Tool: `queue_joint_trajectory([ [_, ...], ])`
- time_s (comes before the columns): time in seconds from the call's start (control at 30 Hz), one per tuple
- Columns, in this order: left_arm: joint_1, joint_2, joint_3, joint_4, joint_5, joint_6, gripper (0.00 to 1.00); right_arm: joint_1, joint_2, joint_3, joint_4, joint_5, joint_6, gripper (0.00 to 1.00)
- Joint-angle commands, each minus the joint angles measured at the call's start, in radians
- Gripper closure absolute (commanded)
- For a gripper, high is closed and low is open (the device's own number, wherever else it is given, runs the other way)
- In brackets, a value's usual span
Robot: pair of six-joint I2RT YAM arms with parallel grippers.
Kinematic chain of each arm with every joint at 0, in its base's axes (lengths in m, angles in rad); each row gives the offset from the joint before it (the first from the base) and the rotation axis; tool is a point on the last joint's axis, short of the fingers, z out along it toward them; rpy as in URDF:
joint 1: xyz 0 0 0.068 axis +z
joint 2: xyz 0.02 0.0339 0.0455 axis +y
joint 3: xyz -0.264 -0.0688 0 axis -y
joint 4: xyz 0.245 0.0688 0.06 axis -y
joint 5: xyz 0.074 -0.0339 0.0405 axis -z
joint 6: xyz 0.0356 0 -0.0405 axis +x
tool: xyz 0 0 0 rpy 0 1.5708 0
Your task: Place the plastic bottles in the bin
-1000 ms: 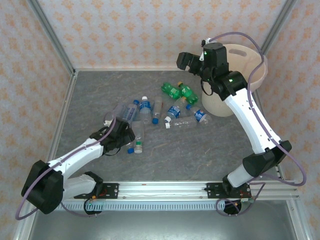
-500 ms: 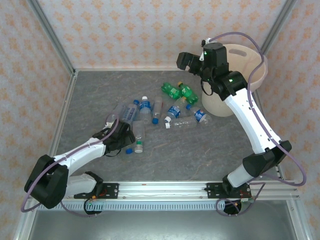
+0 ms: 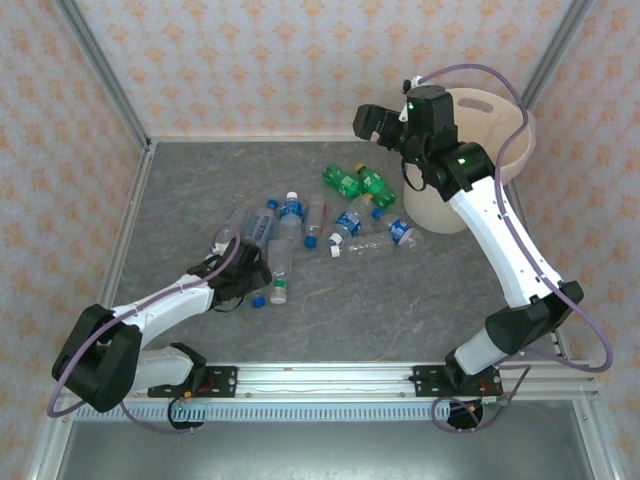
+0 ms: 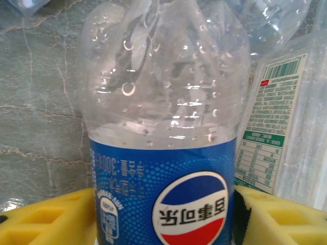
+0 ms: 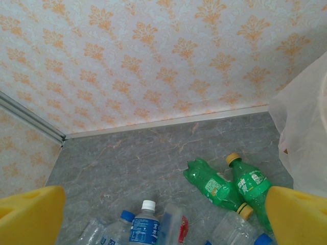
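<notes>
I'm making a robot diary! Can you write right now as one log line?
left gripper: astride Pepsi bottle, grip unclear | right gripper: open, empty, by bin | other bottles: on table

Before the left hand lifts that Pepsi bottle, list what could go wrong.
1. The Pepsi bottle between the fingers of the left hand is thin clear plastic; it may buckle or slip out.
2. A neighbouring bottle lies close beside it, so lifting could drag or roll it.
3. The bin stands far right with the right arm raised in front; the carry may crowd that arm.
</notes>
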Motion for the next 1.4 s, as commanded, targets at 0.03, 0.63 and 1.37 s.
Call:
queue_joint_trajectory([
  [0.03, 0.011, 0.013, -0.036, -0.008, 0.001, 0.023, 0.34, 0.005, -0.021, 0.0, -0.011, -0.004, -0.008, 0.0],
  [0.63, 0.011, -0.164, 0.054, -0.131, -0.03, 0.067, 0.49, 0.016, -0.026, -0.015, 0.004, -0.068, -0.004, 0.0],
  [1.37, -0.098, -0.275, 0.37, 0.061, 0.099, 0.321, 0.5, 0.084, -0.031, -0.181, 0.253, -0.565, 0.09, 0.14],
])
